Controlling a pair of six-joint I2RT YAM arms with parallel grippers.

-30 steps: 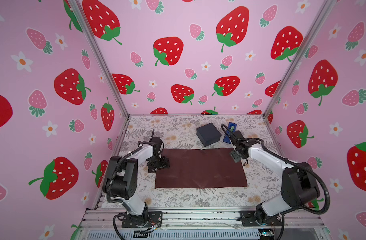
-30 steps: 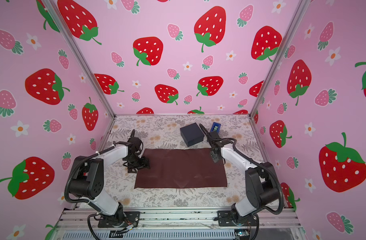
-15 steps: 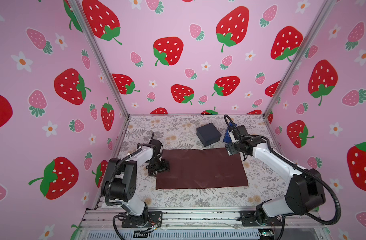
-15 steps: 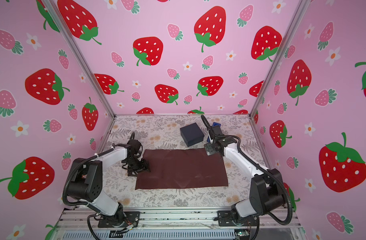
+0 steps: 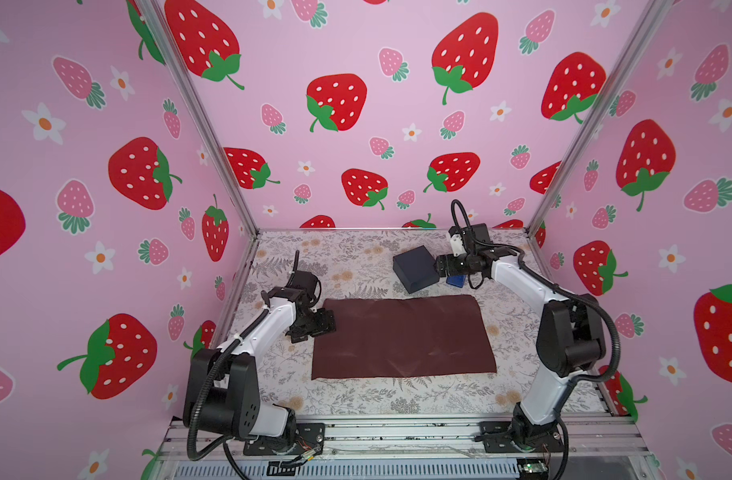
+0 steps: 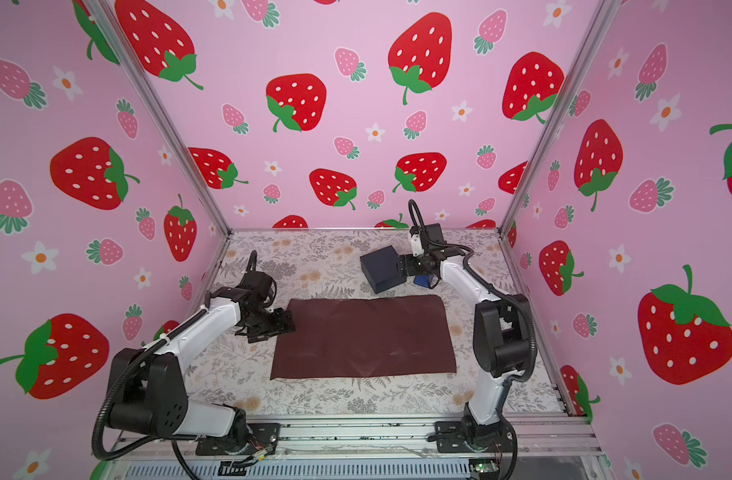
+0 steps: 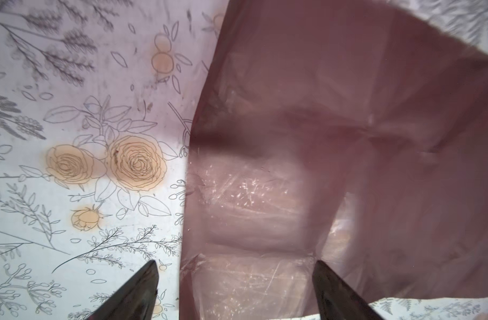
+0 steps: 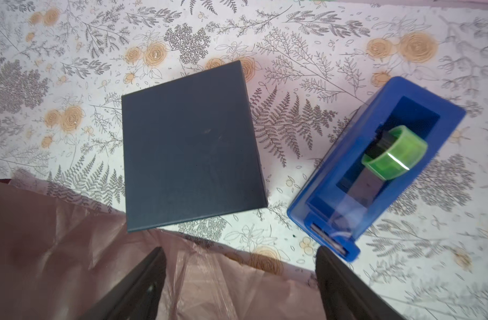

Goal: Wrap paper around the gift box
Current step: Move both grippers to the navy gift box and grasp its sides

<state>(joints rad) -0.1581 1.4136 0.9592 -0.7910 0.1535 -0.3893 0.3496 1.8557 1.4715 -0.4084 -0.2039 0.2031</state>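
Toward the upper right of both top views, the right jaws have been swung away from the upper right corner of the paper (image 5: 401, 336) and brought up beside the gift box (image 5: 414, 268). In the right wrist view they are seen spread wide, nothing held, with the box ahead at centre frame. A pickup of the box is judged to be the step in hand, since it is yet to be set on the sheet. The box is left on the table (image 5: 347, 257), just above the paper's upper edge, lid shut, contents unseen. At the paper's left edge the left jaws are kept wide astride that edge, nothing pinched. In the blue tape dispenser (image 8: 375, 166) a green roll (image 8: 395, 155) is seated
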